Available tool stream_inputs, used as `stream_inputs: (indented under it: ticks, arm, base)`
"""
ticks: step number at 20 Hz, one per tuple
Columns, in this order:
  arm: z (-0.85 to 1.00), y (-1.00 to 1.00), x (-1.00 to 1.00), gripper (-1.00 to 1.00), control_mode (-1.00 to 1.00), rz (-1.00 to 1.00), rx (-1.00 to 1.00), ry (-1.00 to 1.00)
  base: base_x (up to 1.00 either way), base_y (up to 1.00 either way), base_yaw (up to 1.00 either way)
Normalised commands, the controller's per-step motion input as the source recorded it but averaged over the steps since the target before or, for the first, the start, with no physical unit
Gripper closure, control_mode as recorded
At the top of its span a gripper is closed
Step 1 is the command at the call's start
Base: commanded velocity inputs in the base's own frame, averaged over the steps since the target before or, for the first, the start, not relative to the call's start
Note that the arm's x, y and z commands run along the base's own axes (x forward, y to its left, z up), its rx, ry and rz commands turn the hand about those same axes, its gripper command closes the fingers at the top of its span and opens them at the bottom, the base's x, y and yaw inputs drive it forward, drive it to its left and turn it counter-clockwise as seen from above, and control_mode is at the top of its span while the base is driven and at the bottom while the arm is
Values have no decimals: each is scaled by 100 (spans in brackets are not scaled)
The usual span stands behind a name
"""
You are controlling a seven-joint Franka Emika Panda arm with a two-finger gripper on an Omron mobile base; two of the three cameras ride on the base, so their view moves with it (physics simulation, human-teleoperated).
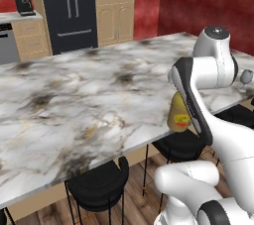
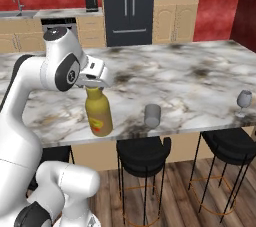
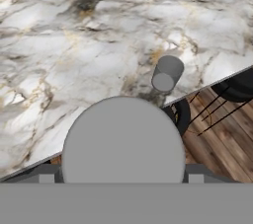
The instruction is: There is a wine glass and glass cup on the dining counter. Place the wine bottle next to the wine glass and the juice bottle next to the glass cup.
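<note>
My gripper (image 2: 94,84) sits right over the top of the juice bottle (image 2: 98,113), jaws set wide, one on either side of its cap, holding it up. The amber bottle hangs from my gripper in the air by the near edge of the dining counter (image 2: 190,78), its round red-and-yellow label (image 1: 181,118) peeking out past my forearm in the left base view. Just beside it, toward the right in the right base view, stands the glass cup (image 2: 152,115), also close to the counter's edge and clear of the bottle. From the hand view the bottle's cap (image 3: 123,141) looms as a big grey disc, with the cup (image 3: 166,73) beyond it on the marble. The wine glass (image 2: 243,100) stands well apart, by the near edge, at the right. Black stools (image 2: 143,154) line the edge below.
</note>
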Motion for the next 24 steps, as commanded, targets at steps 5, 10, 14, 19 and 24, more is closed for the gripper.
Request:
stream_inputs:
  ticks: [5,10,14,19,24]
  arm:
    - [0,-12,32,100,-100,-1,9,10]
    - [0,-11,71,100,-100,-4,10,13]
    - [-1,-3,78,100,-100,-2,5,9]
    - [-6,-2,68,100,-100,-7,-4,5]
    - [-20,-15,49,100,-100,-14,-9,0]
  base:
    - [13,-4,0]
    - [0,0,0]
    - [0,0,0]
    - [0,0,0]
    - [0,0,0]
